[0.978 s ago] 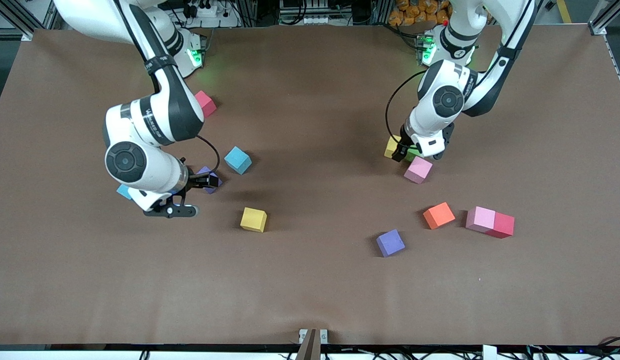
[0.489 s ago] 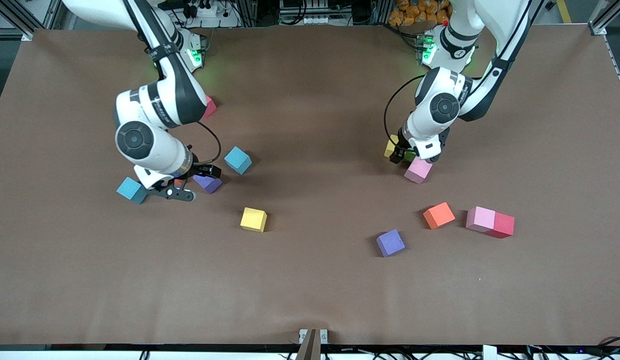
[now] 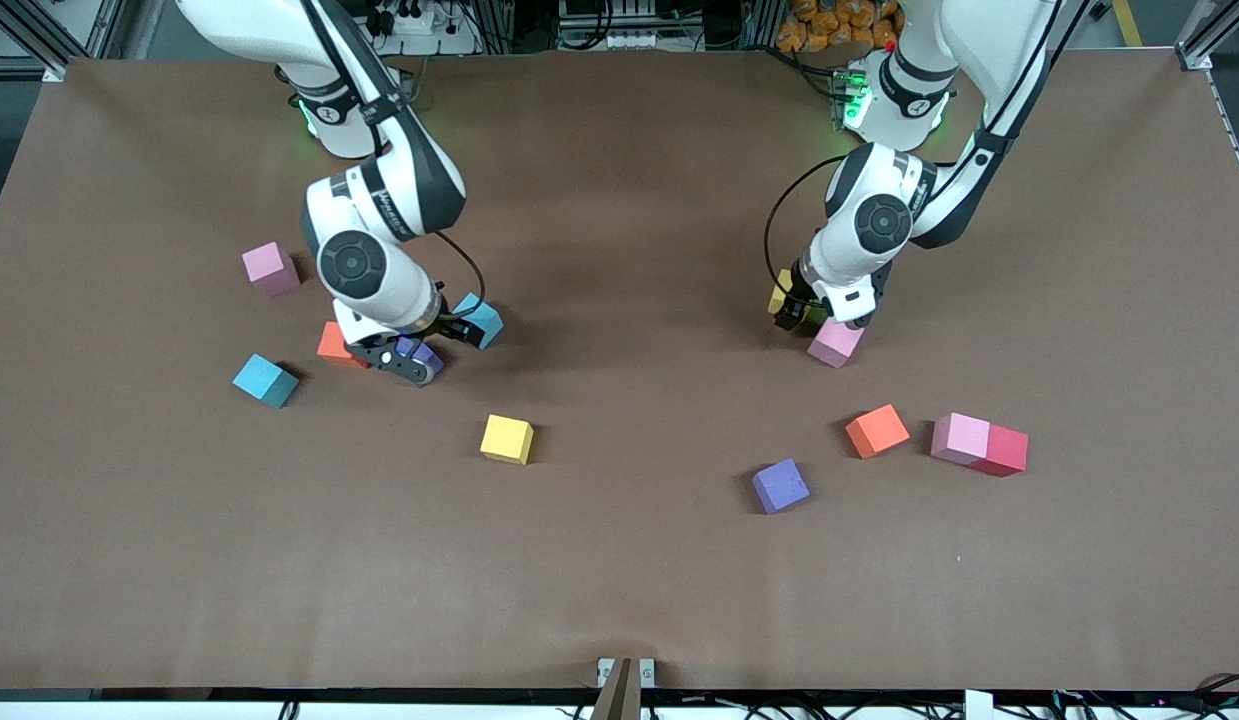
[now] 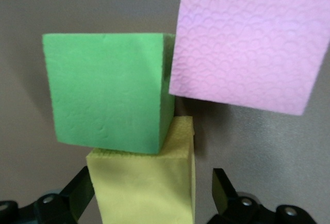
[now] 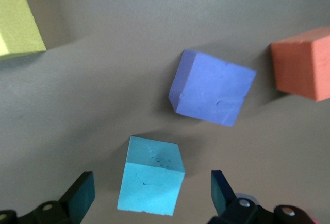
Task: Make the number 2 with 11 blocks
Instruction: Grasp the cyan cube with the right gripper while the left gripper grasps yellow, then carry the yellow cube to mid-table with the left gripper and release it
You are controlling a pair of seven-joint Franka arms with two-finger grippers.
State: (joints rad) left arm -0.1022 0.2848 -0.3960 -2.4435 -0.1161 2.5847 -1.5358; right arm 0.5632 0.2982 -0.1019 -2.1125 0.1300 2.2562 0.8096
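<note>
Looking at the bench (image 3: pixel 619 580), the camera-side edge is bare. Left pincer (image 3: pixel 801 312) straddles a yellow cube (image 4: pixel 144 188), fingers spread, green cube (image 4: pixel 108 95) and pink cube (image 3: pixel 835 342) crowding it. Right pincer (image 3: pixel 419 350), released, hangs over a cyan cube (image 5: pixel 150 182) beside a purple cube (image 5: pixel 212 87).

Front camera high, facing robots; wrist cameras close, looking down at table (image 3: pixel 619 580).
</note>
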